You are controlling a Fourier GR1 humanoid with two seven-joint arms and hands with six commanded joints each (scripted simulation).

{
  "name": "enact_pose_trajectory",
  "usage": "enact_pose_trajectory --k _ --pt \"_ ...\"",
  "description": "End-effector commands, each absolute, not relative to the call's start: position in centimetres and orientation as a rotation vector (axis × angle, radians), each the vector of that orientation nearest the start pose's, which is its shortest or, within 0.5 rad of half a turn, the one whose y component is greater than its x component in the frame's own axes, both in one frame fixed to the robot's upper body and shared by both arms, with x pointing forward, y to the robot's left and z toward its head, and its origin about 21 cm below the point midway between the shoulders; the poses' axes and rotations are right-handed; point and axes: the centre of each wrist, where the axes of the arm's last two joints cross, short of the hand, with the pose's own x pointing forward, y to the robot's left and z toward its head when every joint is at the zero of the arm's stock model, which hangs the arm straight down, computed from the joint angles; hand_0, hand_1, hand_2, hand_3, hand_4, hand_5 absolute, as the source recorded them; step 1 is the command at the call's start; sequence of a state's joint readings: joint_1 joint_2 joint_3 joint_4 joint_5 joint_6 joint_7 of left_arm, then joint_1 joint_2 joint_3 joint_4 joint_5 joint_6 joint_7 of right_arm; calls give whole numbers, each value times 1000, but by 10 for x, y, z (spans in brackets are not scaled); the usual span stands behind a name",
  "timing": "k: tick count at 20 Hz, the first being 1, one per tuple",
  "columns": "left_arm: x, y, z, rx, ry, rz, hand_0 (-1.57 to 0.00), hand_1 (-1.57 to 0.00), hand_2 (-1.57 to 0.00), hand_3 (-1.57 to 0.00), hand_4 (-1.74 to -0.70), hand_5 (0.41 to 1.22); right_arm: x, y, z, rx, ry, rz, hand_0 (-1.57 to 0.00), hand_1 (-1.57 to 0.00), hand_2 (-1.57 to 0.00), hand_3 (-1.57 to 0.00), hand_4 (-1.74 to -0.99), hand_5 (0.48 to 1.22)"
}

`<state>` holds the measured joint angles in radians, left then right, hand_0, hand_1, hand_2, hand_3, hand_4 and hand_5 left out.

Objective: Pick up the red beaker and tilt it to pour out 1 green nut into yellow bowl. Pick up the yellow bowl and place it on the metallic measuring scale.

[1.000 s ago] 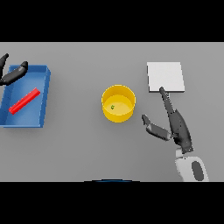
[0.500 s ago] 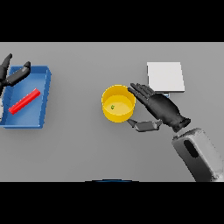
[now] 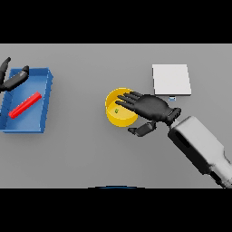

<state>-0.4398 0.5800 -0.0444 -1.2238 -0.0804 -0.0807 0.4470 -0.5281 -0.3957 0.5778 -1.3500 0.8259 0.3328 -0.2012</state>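
Note:
The yellow bowl (image 3: 116,115) stands at the table's middle with a small green nut (image 3: 116,111) inside. My right hand (image 3: 152,108) reaches in from the right and hovers over the bowl's right half. Its fingers are straight and spread above the rim, and the thumb hangs below beside the bowl's wall. The metallic scale (image 3: 171,79), a flat pale square, lies behind and to the right of the bowl. The red beaker (image 3: 25,105) lies on its side in a blue tray (image 3: 47,102) at the left. My left hand (image 3: 11,79) rests open at the tray's far-left corner.
The blue tray's raised walls stand at the left edge of the table. A small blue-grey tab (image 3: 172,98) sticks out from the scale's front edge, just behind my right wrist.
My right hand has swung left from beside the scale until its fingers are over the bowl. The left hand, tray and beaker have kept still.

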Motion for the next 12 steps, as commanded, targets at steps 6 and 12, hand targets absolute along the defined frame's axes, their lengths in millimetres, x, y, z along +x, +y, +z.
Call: enact_pose_trajectory --k 6,12 --pt "352 343 106 576 -1141 -455 1 1 1 1 -807 700 337 -132 54 -311 -1350 2048 1 1 1 1 -1164 670" --pt "352 345 103 580 -1130 -468 1 1 1 1 -797 704 351 -123 47 -323 -1241 2122 1 1 1 -8 -1186 684"
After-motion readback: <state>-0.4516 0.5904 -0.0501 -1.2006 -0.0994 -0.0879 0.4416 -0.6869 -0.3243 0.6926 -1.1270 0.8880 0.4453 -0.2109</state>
